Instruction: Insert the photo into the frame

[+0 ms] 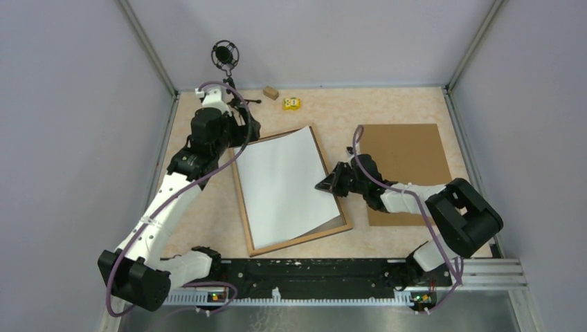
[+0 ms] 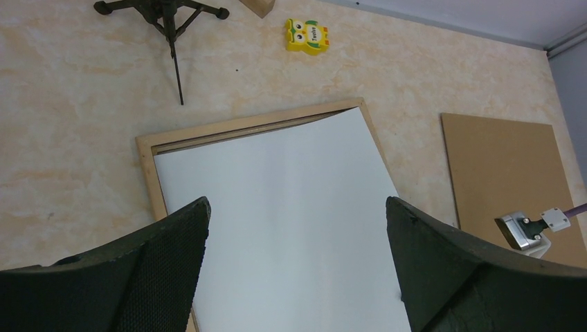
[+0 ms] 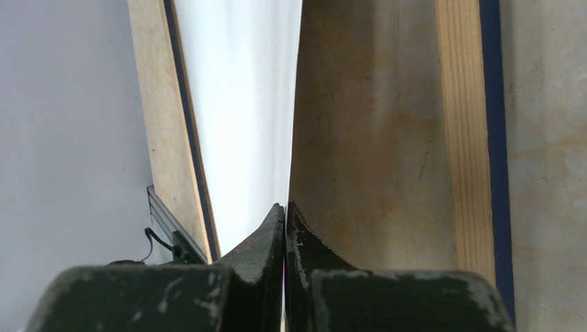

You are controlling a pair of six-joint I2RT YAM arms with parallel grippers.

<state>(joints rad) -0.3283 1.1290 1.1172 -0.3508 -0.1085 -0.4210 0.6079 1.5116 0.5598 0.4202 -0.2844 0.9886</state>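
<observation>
Seating step in hand: large rectangular photo (image 1: pixel 287 183), white side up, lies skewed over thin light-wood rectangular frame (image 1: pixel 297 240) on desk (image 1: pixel 214 228). Its rt edge is pinched and lifted by closed right tool (image 3: pixel 284 207). Left tool (image 2: pixel 297 207) is held wide open above. Next: edge to be squared w/ rim, then lowered.

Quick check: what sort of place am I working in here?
Likely a walled lab robot cell: plain grey walls on aluminium posts, a microphone on a tripod, and a metal mounting rail.
</observation>
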